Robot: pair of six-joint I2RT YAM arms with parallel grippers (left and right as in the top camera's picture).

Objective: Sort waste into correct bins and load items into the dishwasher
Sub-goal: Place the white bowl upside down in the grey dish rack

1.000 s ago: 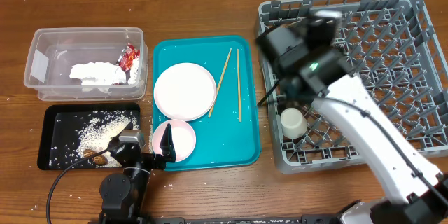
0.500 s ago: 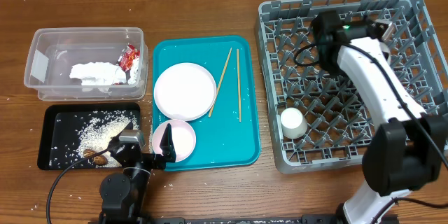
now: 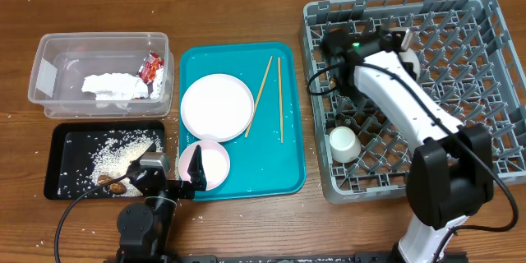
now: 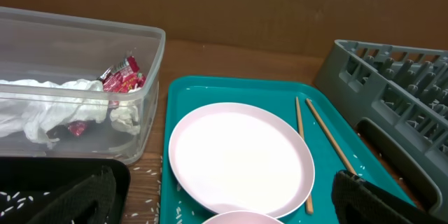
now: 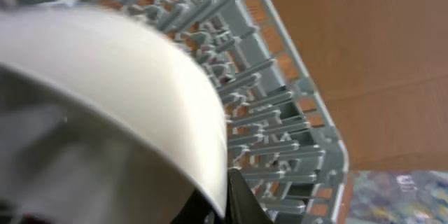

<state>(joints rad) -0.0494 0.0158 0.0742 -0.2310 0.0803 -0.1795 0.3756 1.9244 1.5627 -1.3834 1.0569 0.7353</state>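
Overhead and wrist views of the sorting bench. The right end effector [image 3: 399,43] is over the back-left part of the grey dish rack [image 3: 460,16], closed on the rim of the white bowl [image 5: 105,77], which is tilted above the pegs. The small white cup [image 3: 343,143] stands in the rack near its front-left corner.

The left end effector [image 4: 229,199] is spread wide and holds nothing; it hovers high at the front edge of the teal tray [image 3: 292,164], by the pale pink bowl [image 3: 212,164]. On the same tray lie the white plate [image 3: 216,107] and, to its right, the two chopsticks [image 3: 263,90].

Waste is already in the bins: the clear tub [image 3: 49,57] holds the white napkin [image 3: 111,86] and red wrapper [image 3: 152,67]; the black tray [image 3: 66,182] in front of it on the desk [image 3: 246,8] holds the rice grains [image 3: 115,156] and a brown scrap [image 3: 111,185].
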